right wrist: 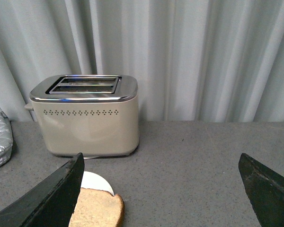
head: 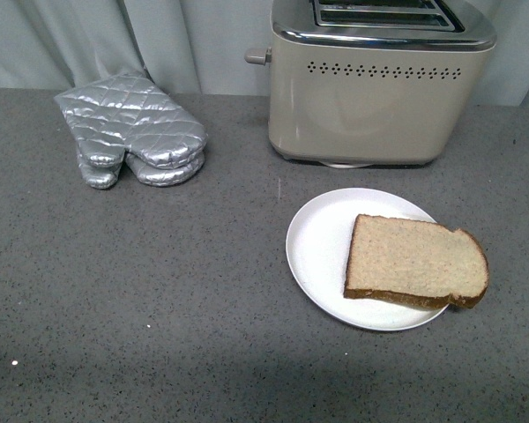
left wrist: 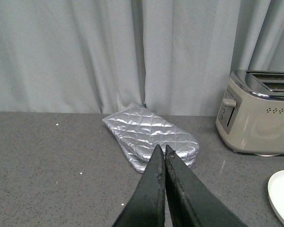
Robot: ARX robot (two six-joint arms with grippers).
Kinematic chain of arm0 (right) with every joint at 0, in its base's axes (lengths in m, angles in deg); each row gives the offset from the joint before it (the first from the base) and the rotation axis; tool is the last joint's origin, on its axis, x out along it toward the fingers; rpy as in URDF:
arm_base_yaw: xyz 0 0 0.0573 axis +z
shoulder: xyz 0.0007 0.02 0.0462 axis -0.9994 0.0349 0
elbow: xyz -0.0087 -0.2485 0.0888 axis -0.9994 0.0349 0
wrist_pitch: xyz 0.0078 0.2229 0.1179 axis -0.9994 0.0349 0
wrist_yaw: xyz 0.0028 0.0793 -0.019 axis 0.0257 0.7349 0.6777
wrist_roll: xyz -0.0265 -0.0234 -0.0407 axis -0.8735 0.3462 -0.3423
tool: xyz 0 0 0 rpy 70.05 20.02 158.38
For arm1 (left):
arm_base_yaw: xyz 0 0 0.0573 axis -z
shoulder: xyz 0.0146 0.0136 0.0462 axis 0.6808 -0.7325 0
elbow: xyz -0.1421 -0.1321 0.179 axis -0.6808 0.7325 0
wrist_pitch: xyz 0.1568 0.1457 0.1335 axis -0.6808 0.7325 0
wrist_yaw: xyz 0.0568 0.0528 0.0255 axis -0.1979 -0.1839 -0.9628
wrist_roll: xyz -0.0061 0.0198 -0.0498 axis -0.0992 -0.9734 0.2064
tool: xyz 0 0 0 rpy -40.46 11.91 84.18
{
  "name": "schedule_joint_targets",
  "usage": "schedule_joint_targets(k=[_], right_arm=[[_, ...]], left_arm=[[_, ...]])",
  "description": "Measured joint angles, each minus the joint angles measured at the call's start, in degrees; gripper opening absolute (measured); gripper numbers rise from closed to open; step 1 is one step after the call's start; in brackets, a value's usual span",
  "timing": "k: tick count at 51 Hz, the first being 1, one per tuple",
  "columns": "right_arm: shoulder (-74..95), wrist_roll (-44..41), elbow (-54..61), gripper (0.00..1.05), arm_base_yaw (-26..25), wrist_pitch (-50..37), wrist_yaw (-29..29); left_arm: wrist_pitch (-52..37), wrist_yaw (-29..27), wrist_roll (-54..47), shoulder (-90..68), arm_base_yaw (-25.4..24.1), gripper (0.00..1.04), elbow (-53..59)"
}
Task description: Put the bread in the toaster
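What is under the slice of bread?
A round white plate lies under the bread, on the grey countertop. One end of the slice sticks out past the rim. The plate's part beneath the slice is hidden.

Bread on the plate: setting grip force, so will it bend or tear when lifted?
Probably light and floppy: the bread is a thin slice. A hard pinch may dent it. Its edge overhangs the plate, likely easing a grasp.
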Motion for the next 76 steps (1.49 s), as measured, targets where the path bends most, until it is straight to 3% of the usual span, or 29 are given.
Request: schedule_joint_targets(k=[35,40,49,58,64,76], right_arm=[[0.0,0.0,0.0,0.95,0.0,0.0,0.0],[0.0,0.0,0.0,0.95,0.0,0.0,0.0],[0.0,0.0,0.0,0.95,0.0,0.0,0.0],[0.3,-0.4,-0.2,0.95,0.1,0.6,-0.5],[10.8,-2.7,-5.5,0.95,0.2,10.7,-1.9],[44.1,3.8,-12.4,0.95,-1.8,0.3,2.3]], left_arm=[[11.7,0.0,0.0,11.8,0.0,0.04,0.0],[20.6,0.1,0.0,18.7,0.0,0.04,0.0],[21.9,0.1,0.0,21.6,0.0,0.04,0.0],[21.9,0.1,0.0,21.7,0.0,0.3,0.0],[21.9,0.1,0.0,21.7,0.0,0.48,0.0],[21.9,0.1,0.0,21.7,0.0,0.86,0.0]])
